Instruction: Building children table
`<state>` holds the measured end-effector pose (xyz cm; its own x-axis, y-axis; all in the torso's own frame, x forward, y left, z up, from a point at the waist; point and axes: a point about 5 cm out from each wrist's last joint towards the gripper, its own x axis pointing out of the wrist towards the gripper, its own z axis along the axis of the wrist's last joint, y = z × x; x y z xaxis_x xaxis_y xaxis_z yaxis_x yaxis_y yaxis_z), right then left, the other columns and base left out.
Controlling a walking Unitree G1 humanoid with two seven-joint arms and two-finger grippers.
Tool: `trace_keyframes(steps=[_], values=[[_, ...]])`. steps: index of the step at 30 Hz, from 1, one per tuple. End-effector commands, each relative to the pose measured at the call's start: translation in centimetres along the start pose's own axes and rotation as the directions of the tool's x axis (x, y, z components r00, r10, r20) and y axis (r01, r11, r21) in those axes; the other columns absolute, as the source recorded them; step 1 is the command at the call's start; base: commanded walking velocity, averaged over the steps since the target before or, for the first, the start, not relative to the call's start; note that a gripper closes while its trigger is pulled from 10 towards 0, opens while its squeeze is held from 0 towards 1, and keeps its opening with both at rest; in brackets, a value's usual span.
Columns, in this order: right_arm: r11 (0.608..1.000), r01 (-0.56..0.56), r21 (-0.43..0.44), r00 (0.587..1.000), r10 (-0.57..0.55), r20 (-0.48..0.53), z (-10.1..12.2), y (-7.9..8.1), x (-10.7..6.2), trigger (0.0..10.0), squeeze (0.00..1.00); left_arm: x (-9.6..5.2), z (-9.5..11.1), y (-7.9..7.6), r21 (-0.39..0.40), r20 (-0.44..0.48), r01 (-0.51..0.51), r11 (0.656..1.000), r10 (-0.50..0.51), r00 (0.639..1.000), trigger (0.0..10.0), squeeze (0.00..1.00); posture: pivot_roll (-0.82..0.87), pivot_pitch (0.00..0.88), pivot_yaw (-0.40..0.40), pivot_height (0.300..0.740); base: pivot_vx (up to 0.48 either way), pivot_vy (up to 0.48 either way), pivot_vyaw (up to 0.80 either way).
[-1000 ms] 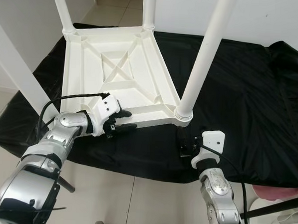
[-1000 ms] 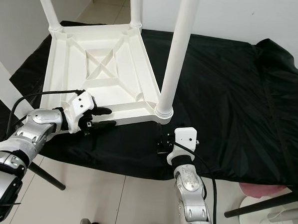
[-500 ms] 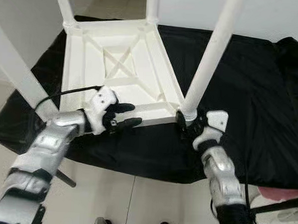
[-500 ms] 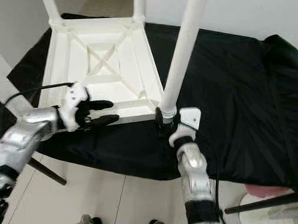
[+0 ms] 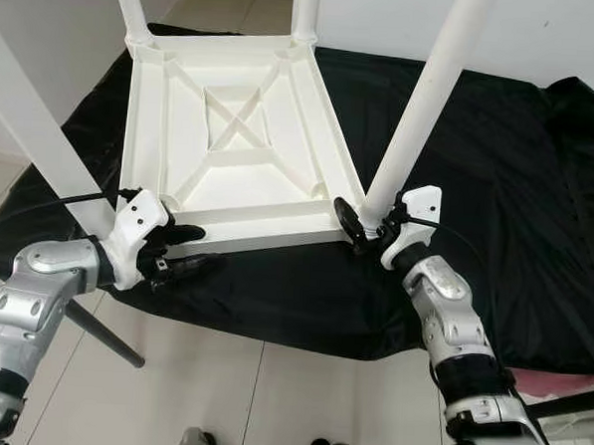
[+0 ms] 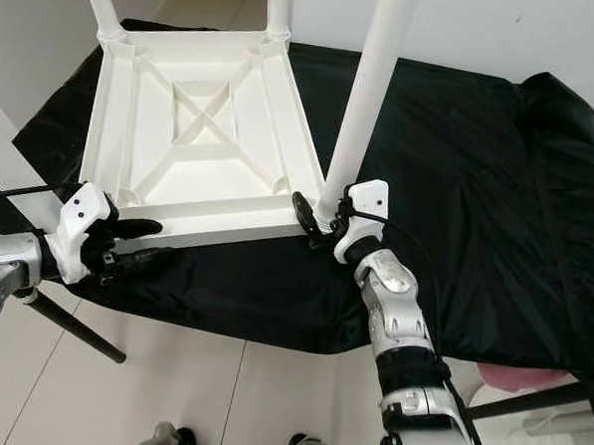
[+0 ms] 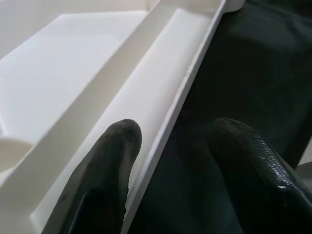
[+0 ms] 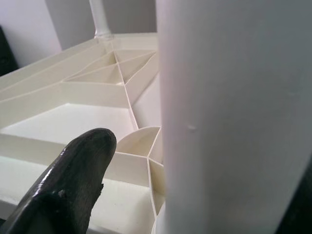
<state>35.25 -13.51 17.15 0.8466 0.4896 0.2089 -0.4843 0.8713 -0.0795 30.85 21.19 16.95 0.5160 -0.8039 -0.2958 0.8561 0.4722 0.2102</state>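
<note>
Here, seen from above:
Table: the white children's table lies upside down on a black cloth, ribbed underside up, legs pointing upward.
Near right leg: a white leg stands in the corner socket nearest the robot's right arm.
Right gripper: the right gripper is at the base of that leg, one black finger on the table side of it; the leg hides the other finger, so I cannot tell whether the fingers are squeezing it.
Left gripper: the left gripper sits at the near rail by the left corner, fingers spread apart, one over the white rail and one over the cloth, the rail's edge between them, not pinched.
Left near leg: another white leg rises close in front of the left arm.
Around: a pale tiled floor, a dark metal stand leg under the cloth's edge, and something pink at the right.
</note>
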Motion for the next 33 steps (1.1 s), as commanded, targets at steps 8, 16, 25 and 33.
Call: trace_keyframes(steps=[8, 16, 25, 33], values=[[0.997, -0.067, -0.044, 0.998, 0.067, -0.018, 0.1, -0.8, 0.9, 0.0, 0.00, -0.4, -0.1, 0.9, 0.004, -0.053, 0.046, 0.999, -0.046, 0.998, 10.0, 0.00, 0.07, 0.153, -0.014, 0.740, 0.000, 0.000, 0.00], [0.995, -0.095, -0.042, 0.995, 0.094, -0.024, -0.5, -0.7, -0.6, 2.7, 0.00, -0.6, 0.4, 2.2, 0.021, -0.032, -0.022, 1.000, 0.023, 0.999, 10.0, 0.00, 0.06, 0.161, -0.015, 0.740, 0.000, 0.000, 0.00], [0.990, -0.139, -0.026, 0.990, 0.140, 0.010, -0.9, 1.5, -2.3, 10.0, 0.00, -0.3, 0.8, 2.7, 0.049, -0.037, -0.004, 0.999, 0.006, 0.999, 10.0, 0.00, 0.04, 0.162, -0.005, 0.740, 0.000, 0.000, 0.00], [0.995, -0.095, 0.002, 0.995, 0.095, 0.027, -0.8, 2.4, -3.6, 10.0, 0.00, -0.3, 0.6, 3.4, 0.052, -0.031, -0.037, 0.998, 0.038, 0.999, 10.0, 0.00, 0.04, 0.158, -0.012, 0.740, 0.000, 0.000, 0.00]])
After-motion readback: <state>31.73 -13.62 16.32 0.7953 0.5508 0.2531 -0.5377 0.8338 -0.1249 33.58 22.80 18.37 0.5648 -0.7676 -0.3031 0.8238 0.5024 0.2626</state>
